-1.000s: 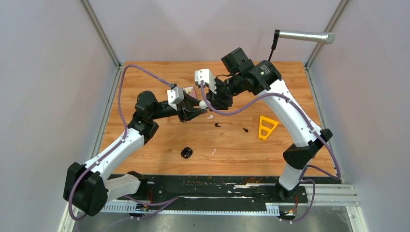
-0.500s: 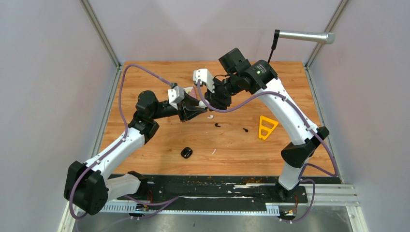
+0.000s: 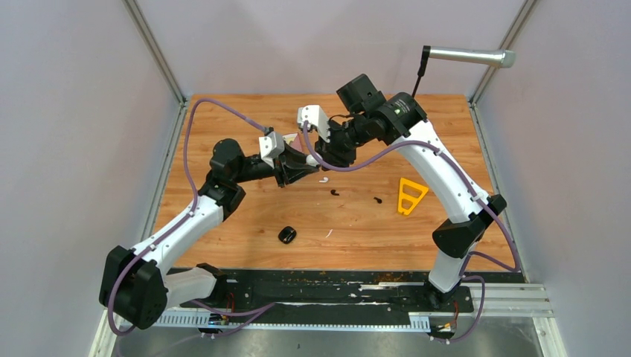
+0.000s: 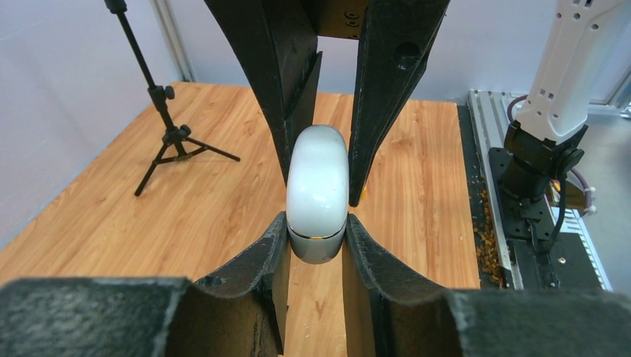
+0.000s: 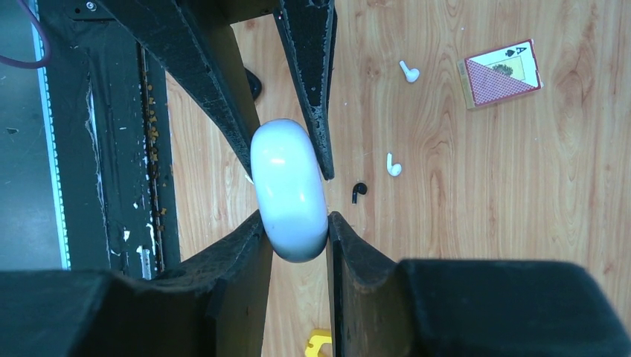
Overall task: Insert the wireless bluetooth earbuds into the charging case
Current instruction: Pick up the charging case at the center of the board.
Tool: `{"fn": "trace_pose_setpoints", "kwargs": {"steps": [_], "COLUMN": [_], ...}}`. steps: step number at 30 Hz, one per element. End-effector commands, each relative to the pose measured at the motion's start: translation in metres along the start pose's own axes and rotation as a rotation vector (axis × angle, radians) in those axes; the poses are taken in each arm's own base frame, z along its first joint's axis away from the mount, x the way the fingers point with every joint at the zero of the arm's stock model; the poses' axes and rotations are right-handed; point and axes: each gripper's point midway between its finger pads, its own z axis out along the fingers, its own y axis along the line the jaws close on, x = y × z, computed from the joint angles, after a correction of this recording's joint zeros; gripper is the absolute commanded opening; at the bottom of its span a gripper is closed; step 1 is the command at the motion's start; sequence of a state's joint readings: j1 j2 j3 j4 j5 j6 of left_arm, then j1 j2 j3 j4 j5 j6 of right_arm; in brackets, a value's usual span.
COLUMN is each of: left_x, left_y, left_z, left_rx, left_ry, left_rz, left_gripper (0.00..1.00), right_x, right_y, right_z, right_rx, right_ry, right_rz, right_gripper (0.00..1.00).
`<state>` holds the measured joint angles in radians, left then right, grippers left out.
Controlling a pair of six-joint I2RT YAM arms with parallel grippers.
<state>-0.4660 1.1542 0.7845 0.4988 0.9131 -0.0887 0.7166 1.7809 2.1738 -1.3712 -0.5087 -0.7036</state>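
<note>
Left end effector [image 4: 316, 232] is clenched on the lower end of the white charging case [image 4: 318, 195]. The right end effector [image 5: 293, 232] clamps the same case from the opposite end. We see it held above the worktop [image 3: 245, 216] between the two, just above centre in the top view.

Compared with a second ago, the right arm's wrist has slid a touch toward the upper left while the left arm has hardly moved. Over the last half second almost nothing moves. We read that as a two-sided hold settling, probably ahead of prying open the lid, whose seam looks shut.

No earbud is in yet. A white earbud [image 5: 393, 165] and a black earbud [image 5: 359, 190] lie right of centre in the right wrist view, with a second white earbud [image 5: 408, 71] higher up. A second black earbud [image 3: 378, 199] lies right of centre in the top view.

The only writing we can read is an "A" with a spade on the playing card [image 5: 500, 73]. The case shows no brand.
</note>
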Motion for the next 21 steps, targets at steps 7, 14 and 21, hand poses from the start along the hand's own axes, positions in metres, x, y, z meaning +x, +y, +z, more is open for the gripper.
{"fn": "trace_pose_setpoints", "kwargs": {"steps": [7,14,21], "left_x": [-0.0117,-0.0128,-0.0114], "left_y": [0.006,0.0093,0.0094], "left_z": [0.003,0.0029,0.0043], "left_rx": [-0.021,-0.048,-0.041], "left_ry": [-0.025,-0.038,-0.038], "left_rz": [0.015,-0.01,-0.017], "left_gripper": [0.09,0.36,0.38], "right_x": [-0.0141,-0.0141,-0.0143], "right_y": [-0.0014,-0.0036,-0.0047], "right_z": [-0.0042,-0.0019,0.0003], "right_rx": [0.027,0.034,0.037], "right_ry": [-0.048,-0.045,-0.05], "right_rz": [0.018,0.052,0.068], "right_gripper": [0.0,0.0,0.0]}}
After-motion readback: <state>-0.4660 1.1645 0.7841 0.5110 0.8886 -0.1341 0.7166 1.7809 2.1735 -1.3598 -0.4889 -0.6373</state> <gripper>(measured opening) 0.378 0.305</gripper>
